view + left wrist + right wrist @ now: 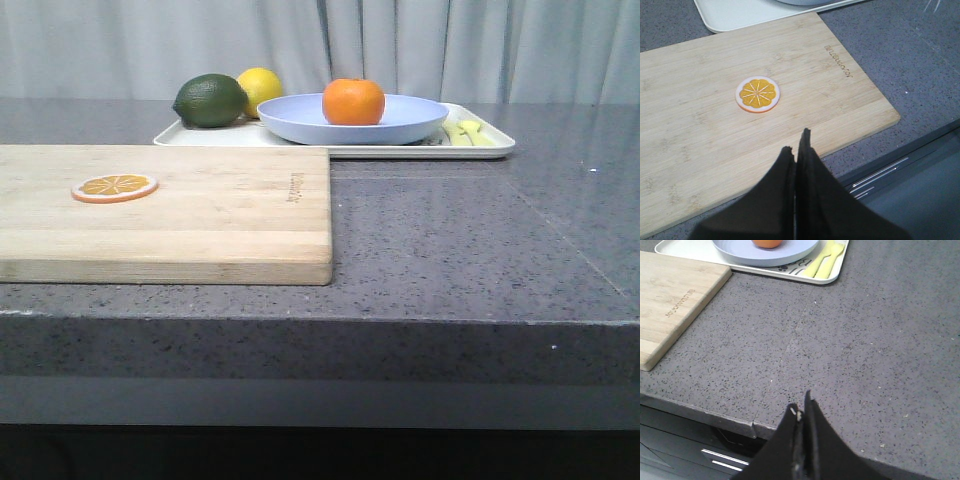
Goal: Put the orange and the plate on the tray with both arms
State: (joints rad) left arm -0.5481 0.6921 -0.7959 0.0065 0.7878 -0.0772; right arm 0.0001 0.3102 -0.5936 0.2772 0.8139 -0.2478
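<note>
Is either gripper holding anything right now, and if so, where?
Nothing is held. The left gripper and right gripper are both shut and empty.

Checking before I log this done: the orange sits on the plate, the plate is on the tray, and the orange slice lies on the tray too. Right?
Not quite. The orange slice lies on the wooden cutting board, not the tray; the front view shows this. The orange does sit on the plate, and the plate is on the tray.
</note>
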